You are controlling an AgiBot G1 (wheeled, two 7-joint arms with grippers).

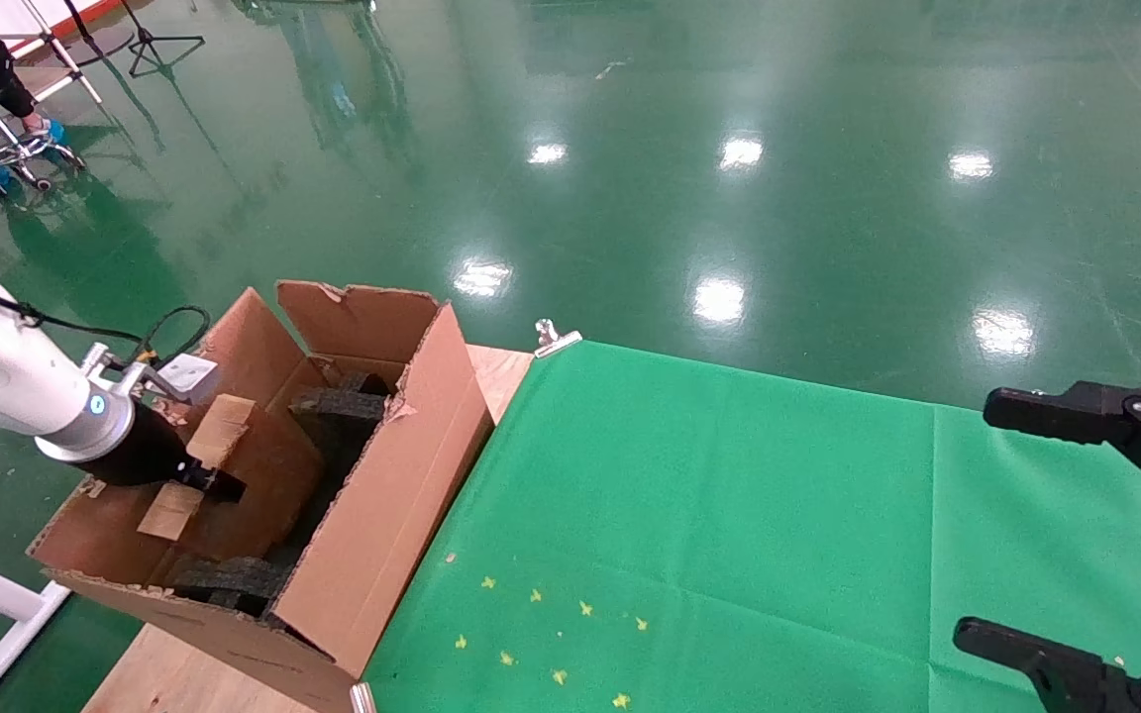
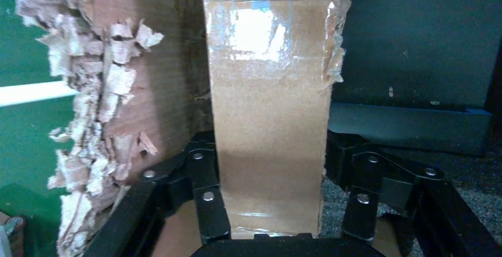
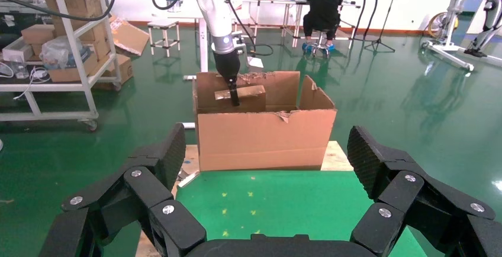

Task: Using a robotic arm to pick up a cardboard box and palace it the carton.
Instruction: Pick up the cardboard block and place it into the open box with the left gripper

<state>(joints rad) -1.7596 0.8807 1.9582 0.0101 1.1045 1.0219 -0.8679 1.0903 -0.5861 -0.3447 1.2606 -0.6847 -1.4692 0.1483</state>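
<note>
Cardboard box (image 1: 196,465), clamped in my left gripper (image 1: 219,485), hangs inside the carton (image 1: 372,535) at the frame's lower left; I should lower it clear of the torn flaps before releasing. My right gripper (image 3: 266,180) idles, spread wide.

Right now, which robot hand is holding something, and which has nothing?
The left end effector grips the cardboard box inside the carton. The right end effector hangs open, empty.

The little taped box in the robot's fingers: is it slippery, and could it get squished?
The cardboard box is wrapped in shiny tape, so it may be a bit slippery. Held by the left gripper inside the carton, its sides look straight, so it is probably fairly stiff. Being brick-shaped, it likely won't roll.
</note>
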